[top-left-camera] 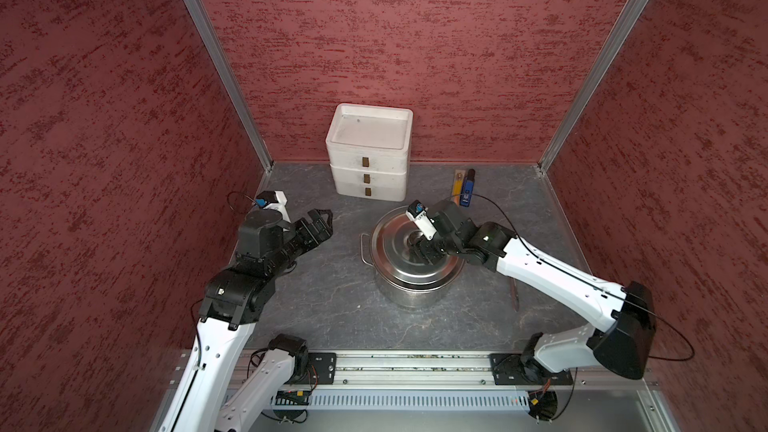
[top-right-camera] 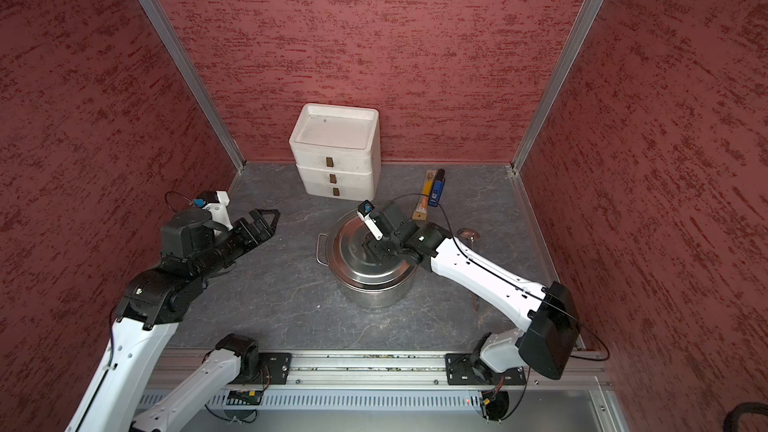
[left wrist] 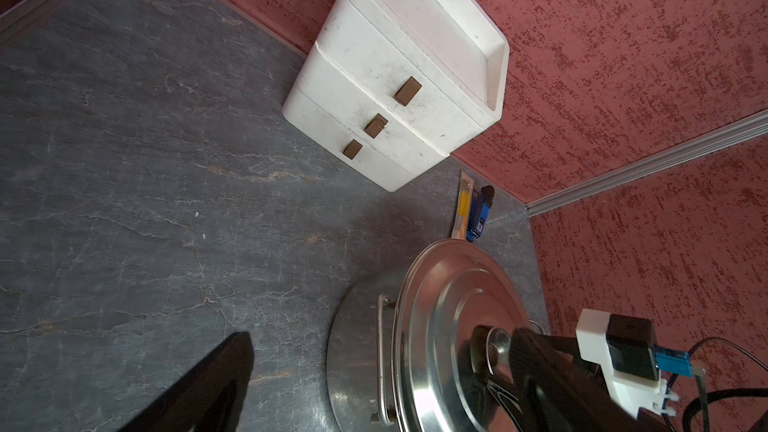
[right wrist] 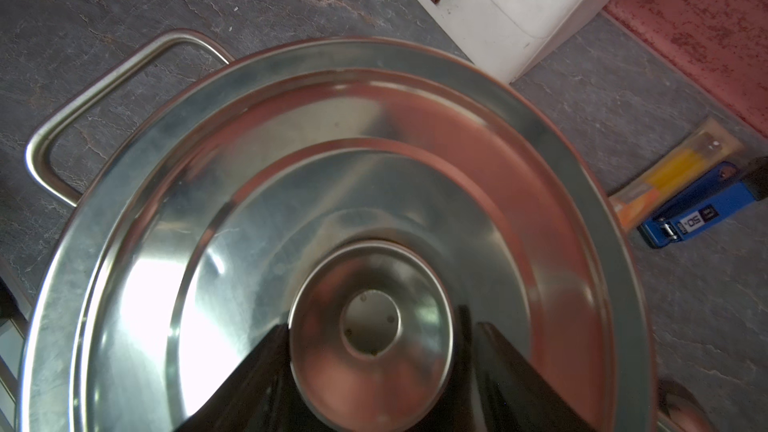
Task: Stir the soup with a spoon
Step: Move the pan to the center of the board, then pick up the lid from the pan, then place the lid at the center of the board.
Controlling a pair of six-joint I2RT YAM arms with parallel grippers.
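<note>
A steel pot [top-left-camera: 411, 288] stands mid-table with its round lid [top-left-camera: 395, 238] on top, so nothing inside can be seen. The right pincer [right wrist: 382, 326] reaches down over the lid, one jaw on each side of the knob [right wrist: 370, 351] at its centre. The wrist view does not show whether the jaws are pinching the knob or only straddling it.

The left pincer [top-left-camera: 329, 224] hangs wide apart and empty, well off to the pot's left. The spoon [top-left-camera: 514, 290] lies flat on the table [top-left-camera: 332, 305] to the right of the pot, partly hidden under the right arm.

The step in hand appears to be uncovering the pot. The next move probably calls for a firm grip on the knob, a straight lift, and a bare spot to set the lid down away from the spoon.
</note>
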